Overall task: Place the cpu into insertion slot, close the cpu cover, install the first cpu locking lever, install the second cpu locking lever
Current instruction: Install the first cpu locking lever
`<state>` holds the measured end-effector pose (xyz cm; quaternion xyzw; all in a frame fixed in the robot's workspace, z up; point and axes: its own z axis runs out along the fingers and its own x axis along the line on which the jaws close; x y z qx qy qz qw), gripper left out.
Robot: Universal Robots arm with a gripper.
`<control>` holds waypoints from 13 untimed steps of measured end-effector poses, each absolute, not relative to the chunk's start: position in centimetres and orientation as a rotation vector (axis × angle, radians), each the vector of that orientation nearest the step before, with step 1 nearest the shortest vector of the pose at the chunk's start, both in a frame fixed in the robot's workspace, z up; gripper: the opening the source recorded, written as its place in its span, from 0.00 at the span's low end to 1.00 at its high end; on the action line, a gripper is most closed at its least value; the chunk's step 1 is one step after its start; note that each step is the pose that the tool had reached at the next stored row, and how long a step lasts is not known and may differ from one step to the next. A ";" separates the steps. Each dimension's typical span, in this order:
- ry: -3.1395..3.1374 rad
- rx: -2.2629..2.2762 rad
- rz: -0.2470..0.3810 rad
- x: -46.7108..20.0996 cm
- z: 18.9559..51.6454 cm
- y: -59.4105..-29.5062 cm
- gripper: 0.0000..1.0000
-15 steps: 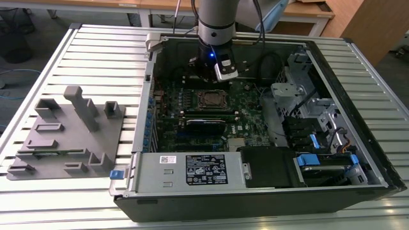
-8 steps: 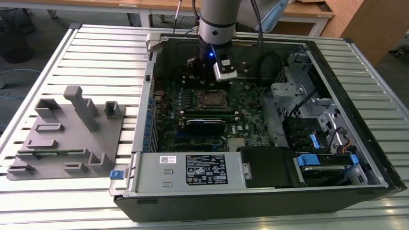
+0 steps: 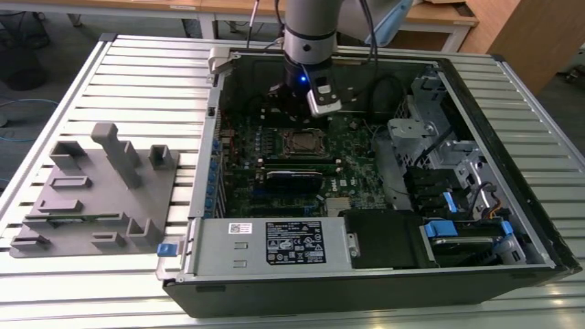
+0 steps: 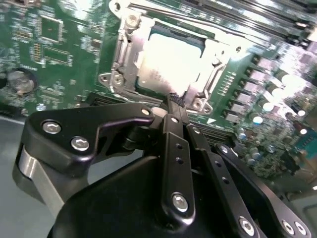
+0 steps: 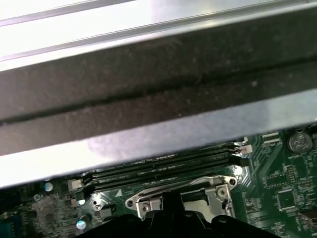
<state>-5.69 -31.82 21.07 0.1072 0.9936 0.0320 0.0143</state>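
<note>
Near the top centre of the exterior view, the gripper [image 3: 322, 110] hangs inside the open computer case [image 3: 512, 264], just above and a little beyond the insertion slot [image 3: 301, 141] on the green motherboard [image 3: 357, 171]. The second wrist view shows the black fingers drawn together into 1 narrow ridge with nothing between them, so I judge the gripper clenched and empty, its tip poised just over the near edge of the socket.

At upper centre of the second wrist view, the cpu [image 4: 166, 62] lies seated in the slot, its pale metal top showing through the window of the cpu cover [image 4: 126, 54], which appears to lie flat around it. Whether either locking lever is latched I cannot tell.

As a judgement: the cpu is light, stiff and smooth, yet fragile underneath, so it wants holding by its edges only, never pressed on top. The cover is thin sheet metal, rigid but hinged, best pushed at its free edge. The levers would be springy wire, needing a firm sideways push near their ends.
</note>
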 end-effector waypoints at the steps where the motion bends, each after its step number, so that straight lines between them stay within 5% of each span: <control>1: 3.087 0.324 0.100 -5.7 21.1 -31.8 0.11; 13: 3.087 0.273 0.044 -5.7 21.1 -32.7 0.11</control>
